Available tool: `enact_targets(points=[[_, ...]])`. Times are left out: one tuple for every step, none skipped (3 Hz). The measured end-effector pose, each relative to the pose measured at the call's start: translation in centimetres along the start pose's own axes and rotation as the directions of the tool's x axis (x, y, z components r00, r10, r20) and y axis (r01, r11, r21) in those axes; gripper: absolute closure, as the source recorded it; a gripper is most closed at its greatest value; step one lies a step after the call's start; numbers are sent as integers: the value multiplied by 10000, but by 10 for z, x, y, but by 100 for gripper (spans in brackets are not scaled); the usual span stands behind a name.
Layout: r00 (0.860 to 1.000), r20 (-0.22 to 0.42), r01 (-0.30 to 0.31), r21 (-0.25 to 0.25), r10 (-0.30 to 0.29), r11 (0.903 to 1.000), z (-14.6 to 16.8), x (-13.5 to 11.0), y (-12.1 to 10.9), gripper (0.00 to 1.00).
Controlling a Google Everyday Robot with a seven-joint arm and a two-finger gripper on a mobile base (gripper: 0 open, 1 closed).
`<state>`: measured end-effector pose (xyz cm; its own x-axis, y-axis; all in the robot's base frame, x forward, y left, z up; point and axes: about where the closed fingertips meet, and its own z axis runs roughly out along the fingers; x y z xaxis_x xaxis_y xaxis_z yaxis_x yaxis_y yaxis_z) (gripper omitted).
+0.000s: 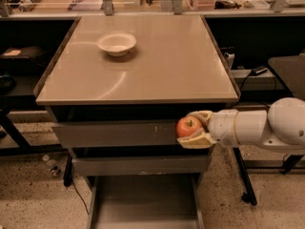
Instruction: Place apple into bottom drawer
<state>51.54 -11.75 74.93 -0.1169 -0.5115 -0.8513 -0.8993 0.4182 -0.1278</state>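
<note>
The red-orange apple (188,126) is held in my gripper (194,128), whose cream fingers (196,140) close on it from above and below. The white arm reaches in from the right. The apple hangs in front of the scratched top drawer front (114,134), below the table's front edge and above the right side of the bottom drawer (143,202). That drawer is pulled out at the bottom of the view, a shallow grey tray with thin side rails and nothing in it.
A cream bowl (116,43) sits on the tan tabletop (157,66) at the back left. The plain middle drawer front (138,166) is shut. Dark benches flank the table. A small bottle (50,164) and a cable lie on the speckled floor at left.
</note>
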Motion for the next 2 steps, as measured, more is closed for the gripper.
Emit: enact_targets(points=[[9987,-474,-160,352,177,9993,26,49,10,100],[9982,-556,-215,204,226,9996,34,56,14,100]])
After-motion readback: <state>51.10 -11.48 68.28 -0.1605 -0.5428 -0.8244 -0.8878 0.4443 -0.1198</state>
